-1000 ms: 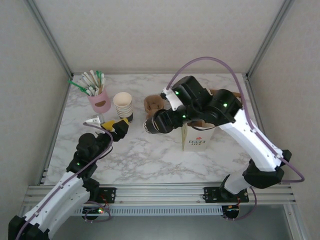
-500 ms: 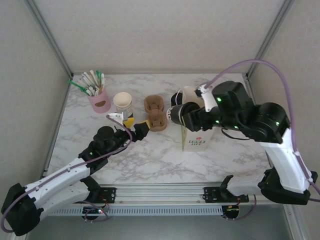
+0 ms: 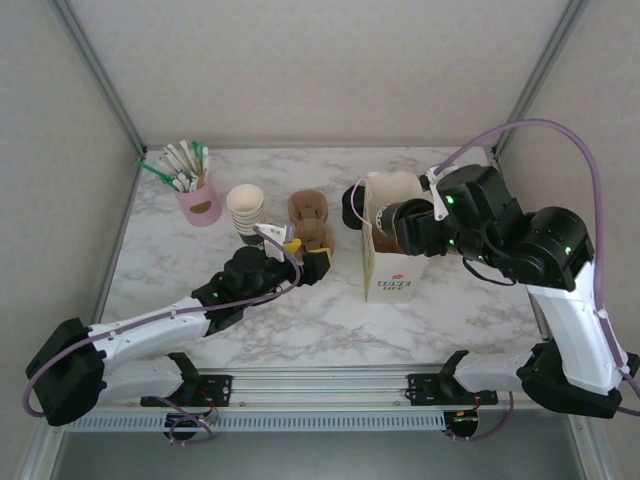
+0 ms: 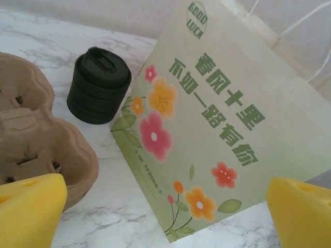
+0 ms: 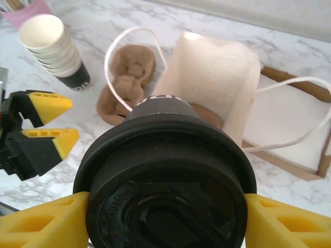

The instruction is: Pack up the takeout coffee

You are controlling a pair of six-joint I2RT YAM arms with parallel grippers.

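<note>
Left gripper (image 3: 305, 256): yellow-padded jaws spread and holding nothing, above the white marbled tabletop (image 3: 300, 320), at 9 o'clock of the cream printed paper bag (image 3: 393, 272) and just beside the brown pulp cup carriers (image 3: 310, 225). Right gripper (image 5: 165, 222): the nearer arm, clamped on the black-lidded paper takeout coffee cup (image 5: 164, 150), long axis tilted, lid toward the wrist and base toward the open bag mouth at 9 o'clock. White cord handles (image 5: 121, 46) loop beside that mouth, so clearance looks tight.

A paper bag (image 3: 392, 283) stands open-mouthed, a handle (image 5: 135, 28) looping beside the opening; cup carriers (image 3: 310, 222) and a lid stack (image 3: 352, 208) crowd its left, open counter (image 3: 330, 325) lies in front.
</note>
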